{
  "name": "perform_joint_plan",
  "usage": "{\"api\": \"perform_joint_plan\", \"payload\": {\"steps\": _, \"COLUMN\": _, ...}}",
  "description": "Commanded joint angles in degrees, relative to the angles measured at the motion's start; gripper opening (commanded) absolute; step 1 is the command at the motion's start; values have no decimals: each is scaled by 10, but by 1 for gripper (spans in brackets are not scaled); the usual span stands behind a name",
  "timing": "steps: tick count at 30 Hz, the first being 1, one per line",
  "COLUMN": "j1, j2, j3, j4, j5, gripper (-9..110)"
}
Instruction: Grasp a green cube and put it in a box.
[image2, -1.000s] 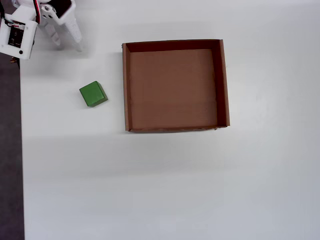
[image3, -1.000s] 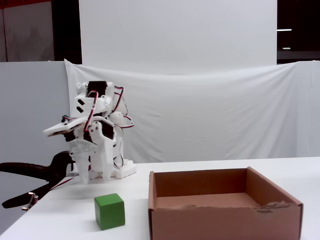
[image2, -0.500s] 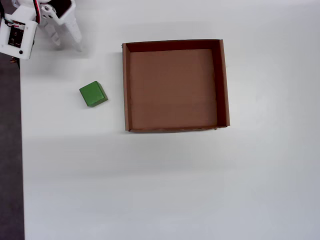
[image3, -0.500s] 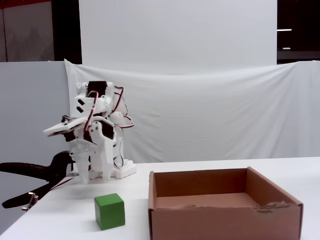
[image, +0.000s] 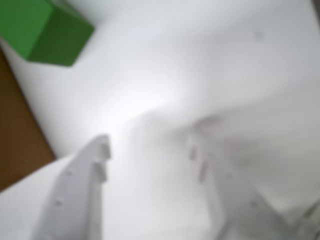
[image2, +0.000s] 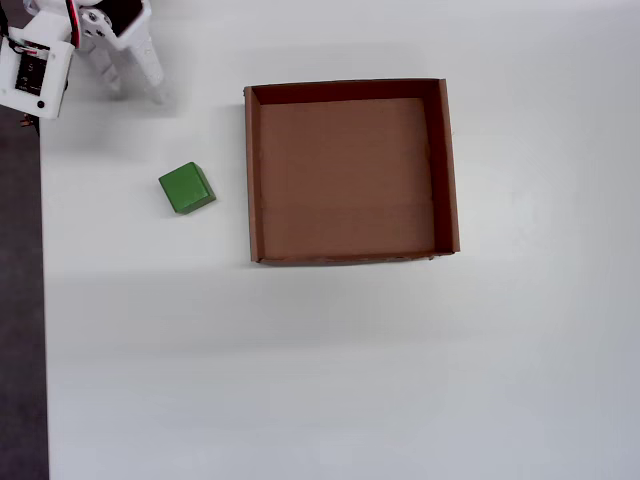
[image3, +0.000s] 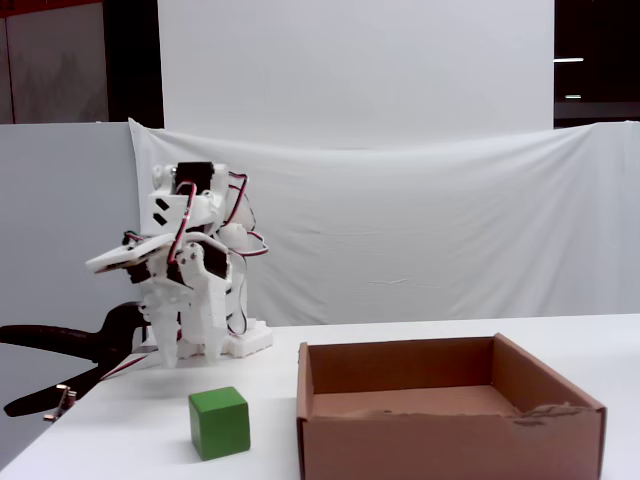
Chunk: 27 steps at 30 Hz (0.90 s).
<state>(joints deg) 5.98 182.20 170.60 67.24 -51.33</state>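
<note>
White table (image2: 300, 380), green cube (image2: 186, 189) beside brown box (image2: 449, 170), both resting on it

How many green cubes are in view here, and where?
1. The green cube sits on the white table, just left of the box in the overhead view and outside it. The box floor is bare, so none seems hidden.

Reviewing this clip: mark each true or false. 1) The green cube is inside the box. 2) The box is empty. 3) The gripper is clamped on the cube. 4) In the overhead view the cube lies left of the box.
1) False: the green cube sits on the table, outside the box.
2) True: only its bare floor shows.
3) False: the gripper holds nothing, its fingers apart, well away from the cube.
4) True: it lies left of the box, not touching.
</note>
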Motion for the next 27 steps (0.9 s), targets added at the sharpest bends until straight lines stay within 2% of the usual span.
{"api": "perform_joint_plan", "payload": {"steps": 1, "j1": 6, "j2": -15, "j3": -4, "j4": -51, "j5": 2, "gripper": 21}}
{"api": "perform_joint_plan", "payload": {"steps": 8, "j1": 16, "j2": -72, "j3": -12, "j4": -177, "j5": -18, "gripper": 21}}
{"api": "perform_joint_plan", "payload": {"steps": 9, "j1": 25, "j2": -108, "j3": -40, "j4": -170, "j5": -79, "gripper": 21}}
{"api": "perform_joint_plan", "payload": {"steps": 15, "j1": 33, "j2": -301, "j3": -178, "j4": -165, "j5": -168, "gripper": 22}}
{"api": "perform_joint_plan", "payload": {"steps": 17, "j1": 33, "j2": -382, "j3": -236, "j4": -159, "j5": -180, "gripper": 22}}
{"api": "perform_joint_plan", "payload": {"steps": 18, "j1": 25, "j2": -507, "j3": -325, "j4": -147, "j5": -187, "gripper": 22}}
{"api": "perform_joint_plan", "payload": {"steps": 20, "j1": 11, "j2": -603, "j3": -388, "j4": -157, "j5": -187, "gripper": 22}}
{"api": "perform_joint_plan", "payload": {"steps": 27, "j1": -12, "j2": -708, "j3": -461, "j4": -146, "j5": -187, "gripper": 24}}
